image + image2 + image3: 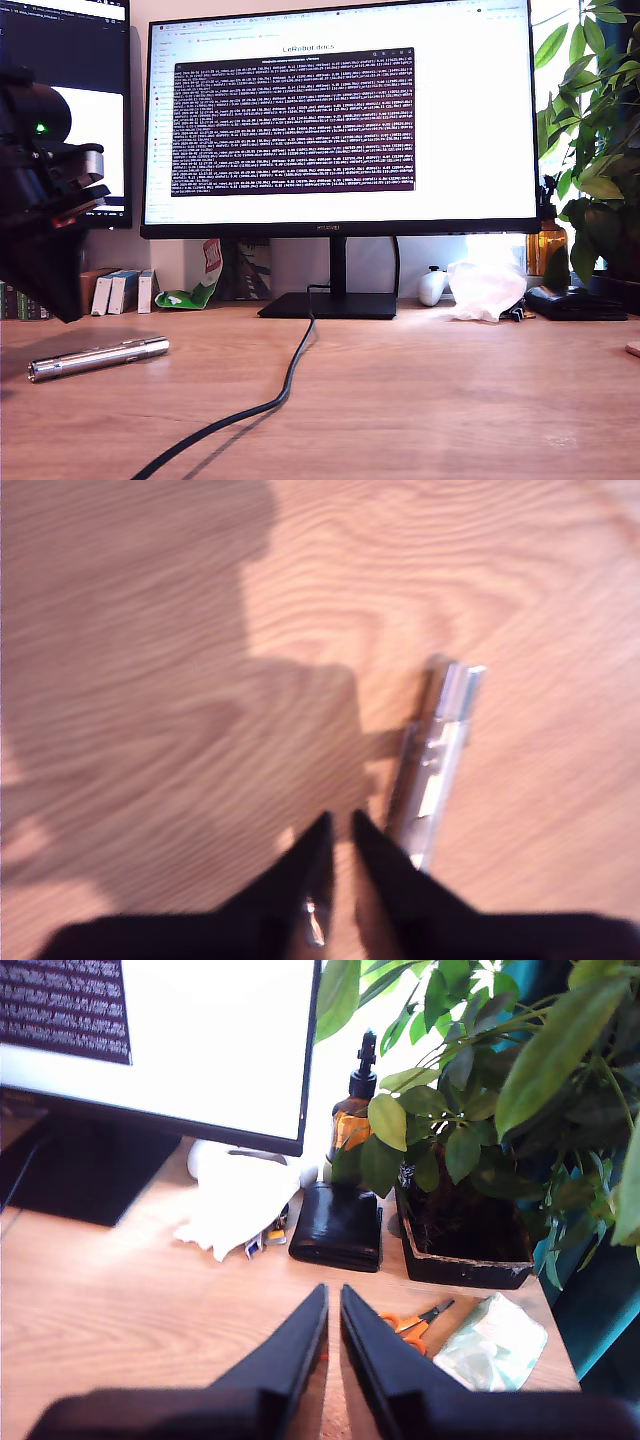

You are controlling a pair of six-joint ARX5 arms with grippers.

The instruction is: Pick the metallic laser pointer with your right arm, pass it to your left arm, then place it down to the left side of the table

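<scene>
The metallic laser pointer [98, 358] lies flat on the table [430, 400] at about eight o'clock in the exterior view, slim, shiny silver, ridged, with a flat round end. My first gripper [341, 825] hangs just beside it, tips nearly together, holding nothing. My second gripper [333, 1295] hovers over bare wood, tips almost closed, empty.

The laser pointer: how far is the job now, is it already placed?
It looks nearly finished. The laser pointer lies flat on the table at the exterior view's left, free of any grip. My first gripper hangs just above and beside it, holding nothing. My second gripper is away near the plant, also holding nothing. Only pulling back seems left.
</scene>
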